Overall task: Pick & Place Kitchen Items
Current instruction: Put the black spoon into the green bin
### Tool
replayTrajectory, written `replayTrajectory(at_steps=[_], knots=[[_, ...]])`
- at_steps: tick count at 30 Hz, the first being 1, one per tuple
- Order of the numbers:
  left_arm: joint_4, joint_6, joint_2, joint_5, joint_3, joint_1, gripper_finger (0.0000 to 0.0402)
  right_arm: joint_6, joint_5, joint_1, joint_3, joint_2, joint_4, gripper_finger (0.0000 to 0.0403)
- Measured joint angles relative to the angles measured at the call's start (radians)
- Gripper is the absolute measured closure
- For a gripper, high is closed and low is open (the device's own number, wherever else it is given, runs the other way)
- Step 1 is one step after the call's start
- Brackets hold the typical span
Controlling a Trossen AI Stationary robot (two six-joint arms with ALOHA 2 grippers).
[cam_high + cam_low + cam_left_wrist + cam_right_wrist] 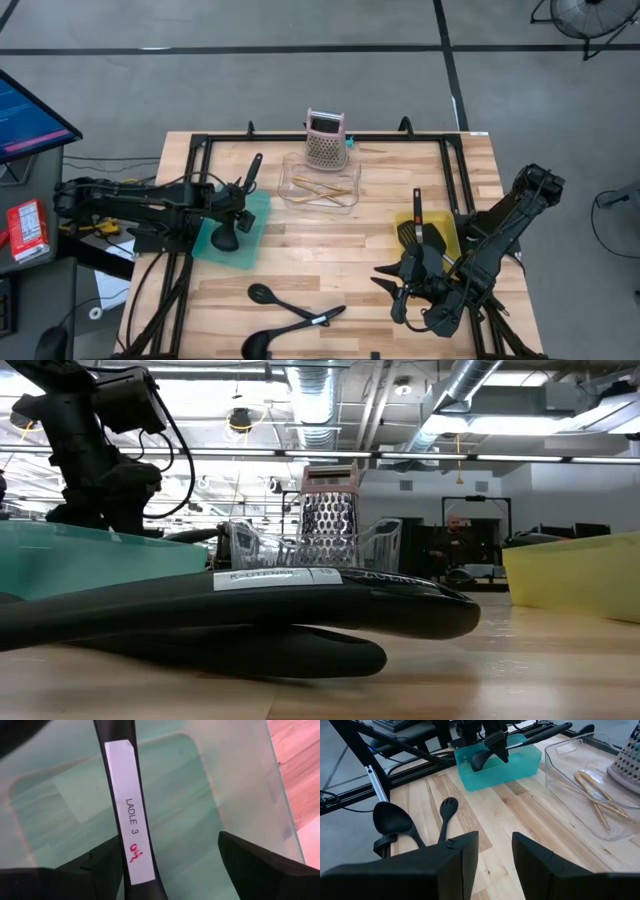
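Nearest the low camera lie two black utensils at the table's front edge — a slotted spoon [262,294] and a large ladle [258,343], with handles crossing toward 3 o'clock.

Left gripper [238,212] sits inside the teal bin [258,240] at the table's 9 o'clock side. Its fingers straddle the handle of a ladle [131,820] tagged "LADLE 3". In the left wrist view one finger touches the handle while the other stands clear of it, so the jaws read as released, not clamping. The handle's long axis runs from the bowl, low in the bin, up and out over the rim toward 12 o'clock. Judgement: placement is nearly complete; the next move is a straight lift out, keeping clear of the bin walls and the protruding handle.

Right gripper [403,283] waits at 4 o'clock beside the yellow bin [450,236], jaws parted and empty. That bin already holds a slotted turner [415,228].

Golden sticks [597,795] lie in the clear tray [350,190] at 12 o'clock, with the pink grater [326,140] behind. The front utensils lie nearer the right arm — open wood between.
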Motion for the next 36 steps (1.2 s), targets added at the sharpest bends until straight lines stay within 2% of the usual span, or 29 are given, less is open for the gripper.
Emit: replayTrajectory(at_steps=[10, 25, 32, 36], knots=[[-0.021, 0.023, 0.0, 0.008, 0.013, 0.0, 0.0112, 0.0, 0.0, 0.0, 0.0, 0.0, 0.0, 0.0285], [-0.233, 0.193, 0.0, -0.088, 0.289, 0.0, 0.0112, 0.0, 0.0, 0.0, 0.0, 0.0, 0.004, 0.0285], [-0.192, 0.217, 0.0, 0.051, 0.382, -0.061, 0.0112, 0.0, 0.001, 0.0, 0.0, 0.0, 0.004, 0.0285], [-0.043, 0.211, 0.0, 0.123, 0.39, -0.162, 0.0112, 0.0, 0.001, 0.0, 0.0, 0.0, 0.004, 0.0285]])
